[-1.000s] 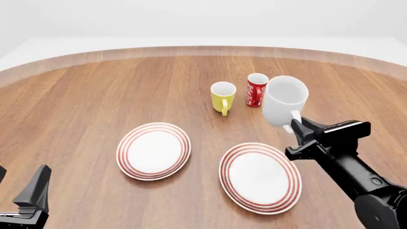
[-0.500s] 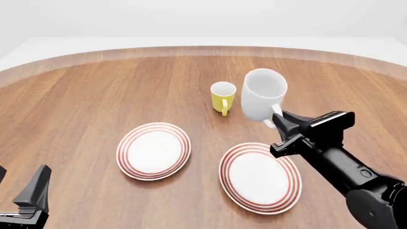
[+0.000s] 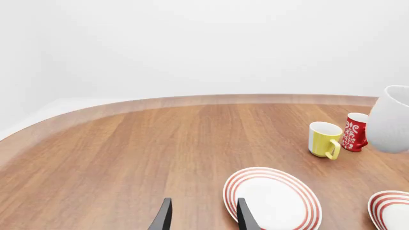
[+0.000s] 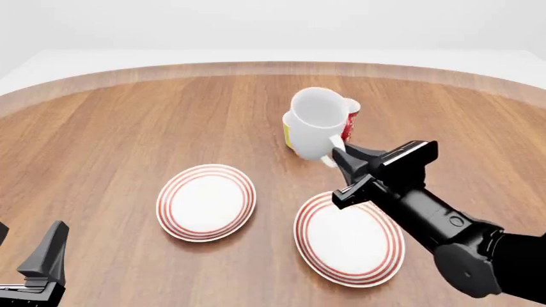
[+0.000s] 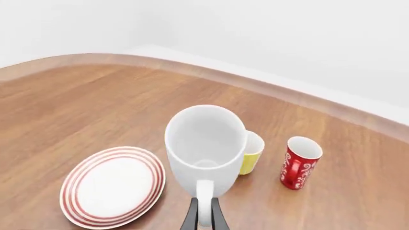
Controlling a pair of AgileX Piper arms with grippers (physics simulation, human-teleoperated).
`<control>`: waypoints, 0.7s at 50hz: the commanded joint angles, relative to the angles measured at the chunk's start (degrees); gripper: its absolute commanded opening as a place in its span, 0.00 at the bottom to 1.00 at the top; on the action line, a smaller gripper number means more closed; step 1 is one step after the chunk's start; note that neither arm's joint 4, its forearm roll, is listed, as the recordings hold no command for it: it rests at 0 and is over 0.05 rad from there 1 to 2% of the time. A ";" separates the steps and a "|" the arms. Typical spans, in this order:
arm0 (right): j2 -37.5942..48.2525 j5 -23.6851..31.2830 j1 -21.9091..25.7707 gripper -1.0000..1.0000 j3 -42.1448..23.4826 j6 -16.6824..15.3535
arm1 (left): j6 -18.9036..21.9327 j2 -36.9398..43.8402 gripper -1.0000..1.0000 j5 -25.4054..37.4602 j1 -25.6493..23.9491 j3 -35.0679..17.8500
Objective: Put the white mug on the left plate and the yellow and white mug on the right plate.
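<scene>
White mug (image 4: 316, 125) hangs above the tabletop (image 4: 128, 128), upright, its handle clenched in the right gripper (image 4: 339, 155); the left plate (image 4: 206, 201) lies down and to the left of it, nearer the idle, parted left gripper (image 3: 201, 218).

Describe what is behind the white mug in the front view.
Behind the white mug, slivers of the yellow mug and red cup show; the rest of each is covered.
</scene>
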 commanded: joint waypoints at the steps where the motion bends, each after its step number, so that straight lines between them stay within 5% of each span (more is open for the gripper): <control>1: 2.46 -1.21 3.14 0.00 -2.21 0.26 | 0.00 0.00 1.00 0.00 0.00 0.00; 35: 12.73 -3.38 12.68 0.00 -9.23 0.60 | 0.00 0.00 1.00 0.00 0.00 0.00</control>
